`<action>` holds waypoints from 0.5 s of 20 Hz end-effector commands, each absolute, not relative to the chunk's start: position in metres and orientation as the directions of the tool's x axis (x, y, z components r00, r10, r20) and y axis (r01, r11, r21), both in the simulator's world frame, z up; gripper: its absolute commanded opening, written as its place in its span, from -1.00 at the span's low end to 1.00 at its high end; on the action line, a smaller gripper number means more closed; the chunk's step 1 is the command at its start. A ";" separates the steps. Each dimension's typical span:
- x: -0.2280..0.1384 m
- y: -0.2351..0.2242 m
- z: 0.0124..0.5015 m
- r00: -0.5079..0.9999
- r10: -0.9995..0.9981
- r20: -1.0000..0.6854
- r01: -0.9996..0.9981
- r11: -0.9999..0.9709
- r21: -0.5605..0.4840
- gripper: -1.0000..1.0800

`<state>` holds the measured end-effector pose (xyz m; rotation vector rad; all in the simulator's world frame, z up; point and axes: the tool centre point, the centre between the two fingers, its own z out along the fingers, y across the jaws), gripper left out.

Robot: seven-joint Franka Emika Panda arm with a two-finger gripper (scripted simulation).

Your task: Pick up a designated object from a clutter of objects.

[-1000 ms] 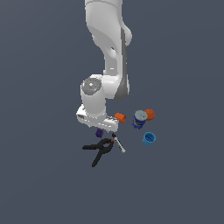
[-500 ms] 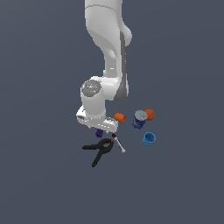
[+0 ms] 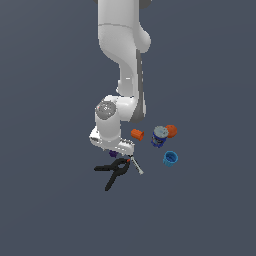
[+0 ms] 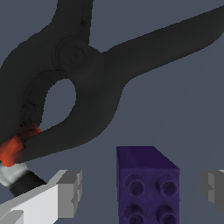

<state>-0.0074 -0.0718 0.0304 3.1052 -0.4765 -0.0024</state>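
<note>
The designated object, a tiny dark purple studded block (image 4: pixel 146 183), lies between my gripper's (image 4: pixel 142 188) two grey fingertips (image 4: pixel 70 192), with a gap on each side, so the gripper is open around it. In the exterior view the hand sits low over the clutter, and the purple block (image 3: pixel 113 153) barely shows under the gripper (image 3: pixel 115 150). A black spring clamp (image 3: pixel 115 172) with an orange-red tip (image 4: pixel 13 148) lies right beside the block.
An orange cylinder (image 3: pixel 137 134), a blue can (image 3: pixel 159 136), an orange ball (image 3: pixel 171 131) and a light blue cup (image 3: pixel 170 158) lie toward the exterior view's right of the hand. The clamp (image 4: pixel 87 78) is close to the fingers.
The hand has come down slightly over the purple block. The objects have not moved.
</note>
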 end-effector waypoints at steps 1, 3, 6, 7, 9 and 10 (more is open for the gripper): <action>-0.007 -0.072 0.024 0.954 -0.300 0.000 -0.300 -0.954 0.000 0.92; -0.007 -0.072 0.022 0.954 -0.300 0.000 -0.300 -0.954 0.000 0.92; -0.007 -0.072 0.022 0.954 -0.300 0.000 -0.300 -0.954 0.000 -1.00; -0.007 -0.072 0.022 0.954 -0.300 0.000 -0.300 -0.954 0.000 -1.00; -0.007 -0.072 0.022 0.954 -0.300 0.000 -0.300 -0.954 0.000 -1.00; -0.007 -0.072 0.022 0.954 -0.300 0.000 -0.300 -0.954 0.000 -1.00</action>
